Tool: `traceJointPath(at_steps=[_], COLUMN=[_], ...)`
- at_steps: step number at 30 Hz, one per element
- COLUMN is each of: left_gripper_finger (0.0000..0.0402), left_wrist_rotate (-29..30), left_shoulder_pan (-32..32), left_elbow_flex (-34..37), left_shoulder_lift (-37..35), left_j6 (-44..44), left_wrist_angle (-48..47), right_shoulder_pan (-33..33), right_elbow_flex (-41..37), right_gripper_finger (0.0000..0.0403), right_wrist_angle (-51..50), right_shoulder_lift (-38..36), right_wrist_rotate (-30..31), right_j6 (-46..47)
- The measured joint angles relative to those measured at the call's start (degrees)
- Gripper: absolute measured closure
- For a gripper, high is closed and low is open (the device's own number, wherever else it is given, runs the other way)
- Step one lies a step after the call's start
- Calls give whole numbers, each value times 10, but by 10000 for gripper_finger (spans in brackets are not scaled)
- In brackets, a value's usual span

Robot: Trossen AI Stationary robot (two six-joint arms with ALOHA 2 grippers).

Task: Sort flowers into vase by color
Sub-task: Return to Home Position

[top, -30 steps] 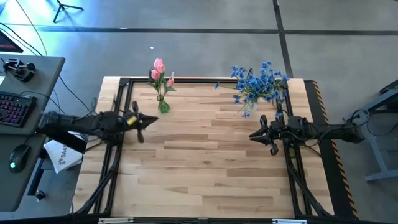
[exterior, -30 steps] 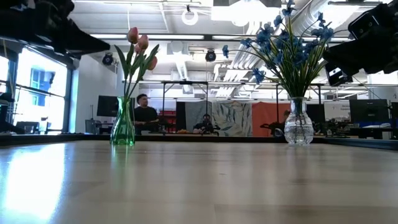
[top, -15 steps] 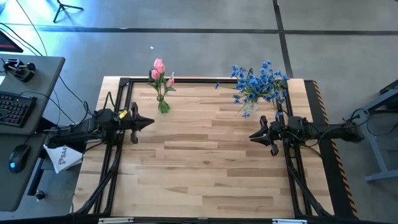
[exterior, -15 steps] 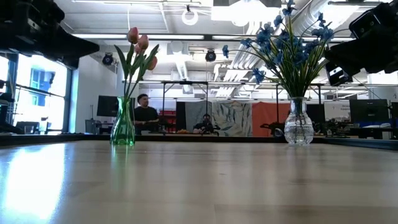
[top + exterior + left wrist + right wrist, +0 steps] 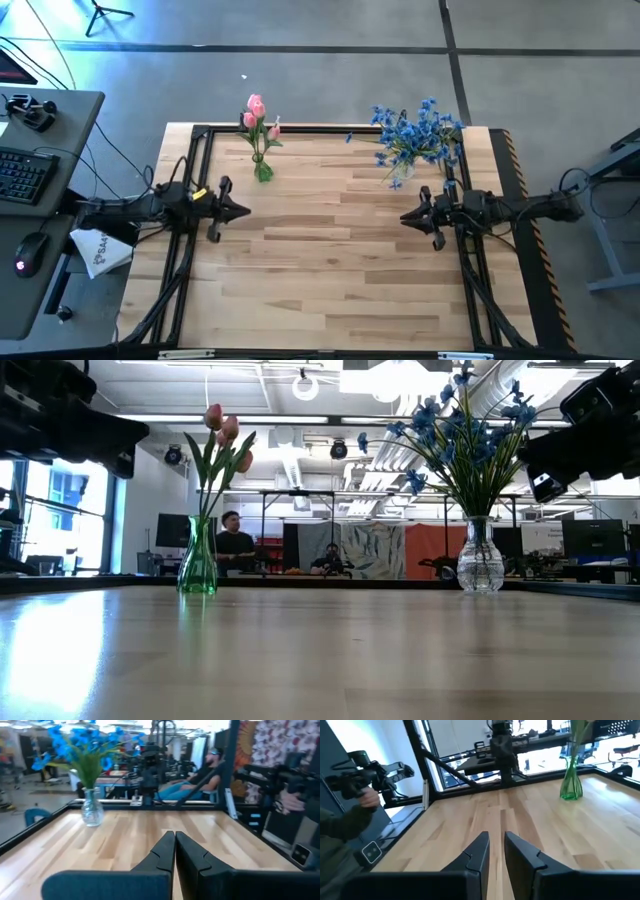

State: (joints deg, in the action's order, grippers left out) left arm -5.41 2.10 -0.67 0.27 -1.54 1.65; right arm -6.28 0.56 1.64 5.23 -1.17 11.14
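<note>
- Pink flowers [image 5: 256,118] stand in a green vase [image 5: 198,563], blue flowers [image 5: 415,133] in a clear vase [image 5: 480,560], both at the counter's [image 5: 330,260] far edge
- Left gripper [image 5: 243,210]: jaws pressed together, empty
- Right gripper [image 5: 404,217]: jaws slightly parted, holding nothing

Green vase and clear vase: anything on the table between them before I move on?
Nothing. In the high view the stretch between the green vase with pink flowers and the clear vase with blue flowers is bare wood; the low view agrees.
</note>
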Motion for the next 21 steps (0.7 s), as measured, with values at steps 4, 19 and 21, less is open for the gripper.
traceJointPath(at_steps=[4,19,21], left_gripper_finger=[401,401,401], left_wrist_rotate=[0,6,6], left_shoulder_pan=[-23,-42,-42], left_elbow_flex=[0,0,0], left_shoulder_lift=[-1,1,1], left_j6=[22,22,18], left_wrist_angle=[0,-1,-1], right_shoulder_pan=[-12,87,124], right_elbow_flex=[0,0,0], right_gripper_finger=[348,348,348], right_wrist_angle=[-2,5,3], right_shoulder_lift=[0,-1,-1], right_wrist_rotate=[22,9,-37], right_j6=[-7,-80,-72])
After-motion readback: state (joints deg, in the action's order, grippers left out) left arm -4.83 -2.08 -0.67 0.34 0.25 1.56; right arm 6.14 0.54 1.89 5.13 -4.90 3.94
